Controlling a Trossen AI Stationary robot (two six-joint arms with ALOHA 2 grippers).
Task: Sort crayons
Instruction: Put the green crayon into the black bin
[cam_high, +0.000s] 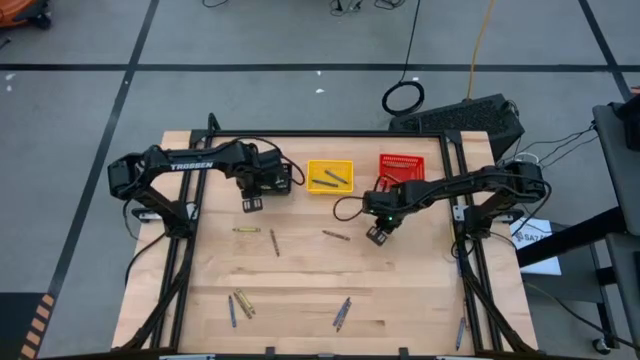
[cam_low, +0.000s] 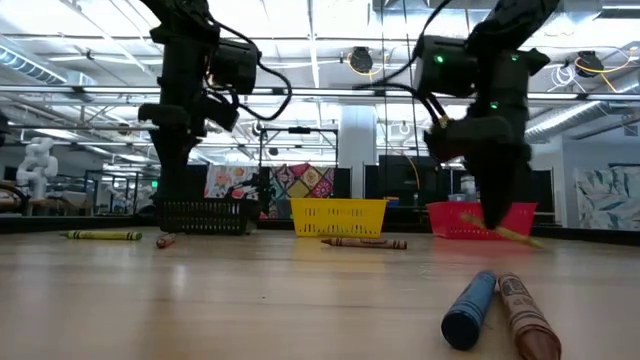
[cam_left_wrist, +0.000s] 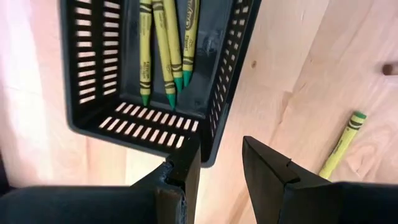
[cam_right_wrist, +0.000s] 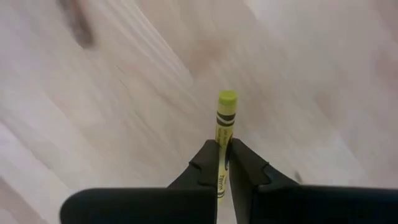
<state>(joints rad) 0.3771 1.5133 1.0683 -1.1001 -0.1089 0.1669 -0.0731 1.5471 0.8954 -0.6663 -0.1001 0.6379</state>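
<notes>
Right gripper (cam_right_wrist: 224, 163) is clamped on an olive-yellow crayon (cam_right_wrist: 224, 118), held clear above the bench (cam_high: 300, 280); in the high view it hangs over the bench just in front of the red basket (cam_high: 402, 167). In the low view the held crayon sticks out slantwise below the fingers, off the wood.

Left gripper (cam_left_wrist: 221, 168) hovers just beside the near wall of the black basket (cam_left_wrist: 93, 118), fingers apart, nothing between them. That basket holds four olive-yellow crayons (cam_left_wrist: 163, 50) lying side by side. One more olive-yellow crayon (cam_left_wrist: 342, 144) lies on the wood near it.

Yellow basket (cam_high: 330, 176) sits between black and red and holds a couple of crayons; colour cannot be told from above.

Loose crayons remain: a few mid-bench, including a brownish-red one (cam_low: 363, 242), and several near the front edge, among them a blue crayon (cam_low: 470, 308) touching a brownish-red crayon (cam_low: 522, 313).

Step in hand, by my reading: carrying a picked crayon to its basket. The olive-yellow ones sit in the black basket, so the next move calls for a long traverse across to it, past the yellow basket, or a handover to the left arm. Sort is roughly in its early part; much is still loose.
</notes>
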